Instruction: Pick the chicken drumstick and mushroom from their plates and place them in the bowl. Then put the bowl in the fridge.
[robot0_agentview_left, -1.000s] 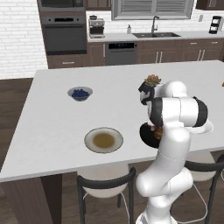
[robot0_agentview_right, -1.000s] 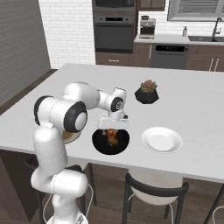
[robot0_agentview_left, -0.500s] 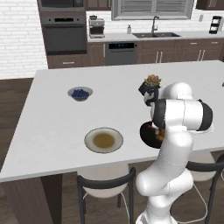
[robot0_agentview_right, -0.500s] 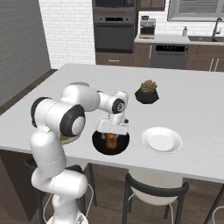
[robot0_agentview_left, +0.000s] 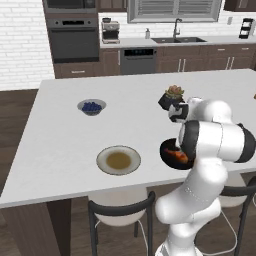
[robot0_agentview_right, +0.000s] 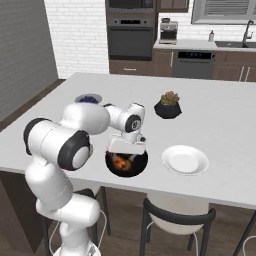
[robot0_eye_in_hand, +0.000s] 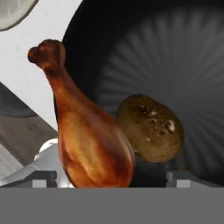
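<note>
Glossy drumstick (robot0_eye_in_hand: 89, 135), speckled mushroom (robot0_eye_in_hand: 150, 128), ribbed black bowl (robot0_eye_in_hand: 175, 57)

We see the white arm folded forward at the elbow, its wrist bent so that the hand points straight down. The gripper (robot0_agentview_right: 127, 148) hangs low, with its jaws spread wide and its two fingertips (robot0_eye_in_hand: 43, 178) well apart, clasping nothing.

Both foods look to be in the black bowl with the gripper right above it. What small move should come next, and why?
Probably lift the gripper straight up, clear of the bowl. In the hand view the chicken drumstick and mushroom both lie in the bowl, touching, with the jaws open around neither. Both foods are off the plates, so gripping the bowl's rim is next.
</note>
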